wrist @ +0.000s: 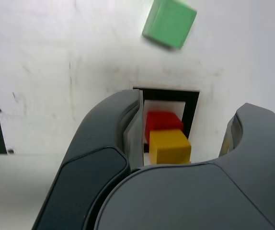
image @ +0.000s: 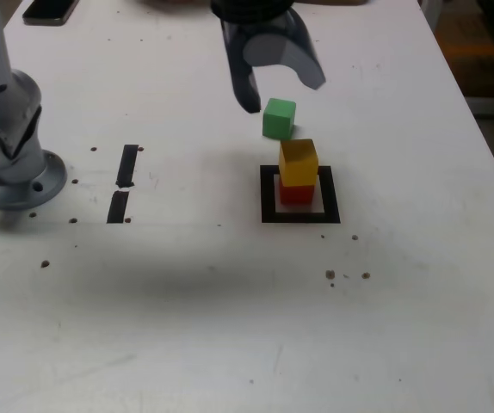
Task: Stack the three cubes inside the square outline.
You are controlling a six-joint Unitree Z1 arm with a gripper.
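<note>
Exterior view, nearest first: the white bench (image: pixel 230 327) is bare at the front apart from a few dark specks. Further in sits the thin black tape square outline (image: pixel 299 218), with a matte red cube (image: pixel 297 194) inside it and a matte yellow cube (image: pixel 299 162) stacked on top, turned a little off the red one's edges. At nine o'clock from the outline lie two short black tape strips (image: pixel 123 182), and beyond them, at the view's left edge, the grey metal arm base (image: pixel 10 163).

Just past the stack, at twelve o'clock, is the matte green cube (image: pixel 279 119), tilted and outside the outline; whether it rests on the bench or is in the air I cannot tell. Furthest back hangs the dark grey gripper (image: pixel 286 95), its fingers spread and holding nothing. The wrist view agrees: the fingers (wrist: pixel 111 143) are open and empty, high above the bench and not around the two-cube stack, the green cube well beyond them.

Two of three cubes look stacked, so the step in hand is the last one. The next move likely calls for closing on the green cube squarely, lifting it above the yellow one, and setting it down centred without nudging the offset stack.

Count: three cubes, one outline, two strips, one gripper.
</note>
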